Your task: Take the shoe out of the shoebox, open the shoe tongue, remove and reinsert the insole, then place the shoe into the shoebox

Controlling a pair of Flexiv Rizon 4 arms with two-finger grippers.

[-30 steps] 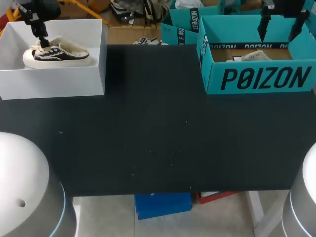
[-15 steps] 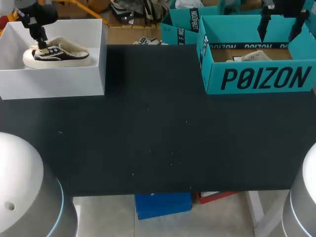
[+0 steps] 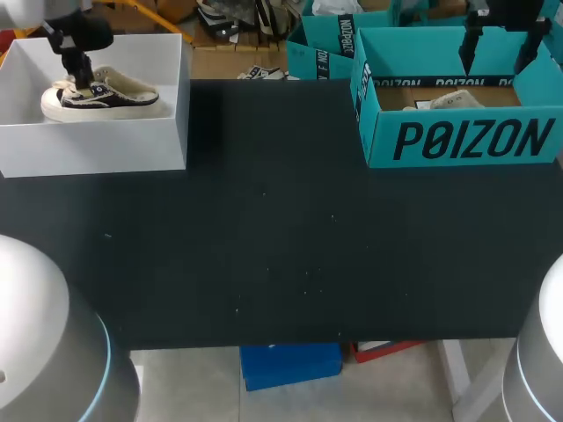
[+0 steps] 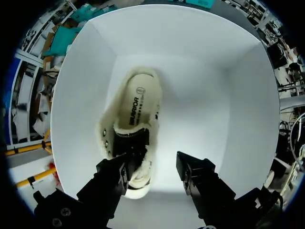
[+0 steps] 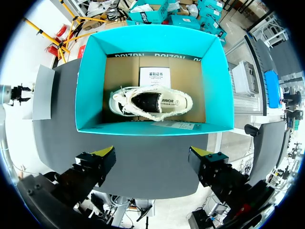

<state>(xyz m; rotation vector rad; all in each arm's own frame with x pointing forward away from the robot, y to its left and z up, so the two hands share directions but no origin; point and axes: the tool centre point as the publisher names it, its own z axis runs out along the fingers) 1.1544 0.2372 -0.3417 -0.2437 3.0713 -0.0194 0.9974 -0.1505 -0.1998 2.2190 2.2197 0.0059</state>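
Left tool (image 4: 152,167) is down inside the white box (image 4: 228,95), fingers spread. The shoe (image 4: 136,114) lies flat on the box floor, toe toward the tool and heel away from it. One finger (image 4: 114,174) sits at the shoe's laced front, by the toe. Whether it actually presses on it, cannot tell. The other finger is over bare box floor beside the shoe, so nothing is pinched. The shoe's fleecy opening lies ahead of the tool.

In the head view the left tool (image 3: 81,77) hangs over the shoe (image 3: 106,95), at its toe end. The white box (image 3: 97,145) sits at the table's (image 3: 281,246) far left corner.

Right tool (image 5: 152,157) is high above the teal box (image 5: 90,86), fingers spread wide and holding nothing (yellow tips both show). A second shoe (image 5: 152,102) lies on its sole in that box, well below and ahead of the tool, with a paper card (image 5: 155,76) beside it. In the head view the right tool (image 3: 501,44) is over the teal box (image 3: 457,141) at the table's far right, and the second shoe (image 3: 449,101) only partly shows.
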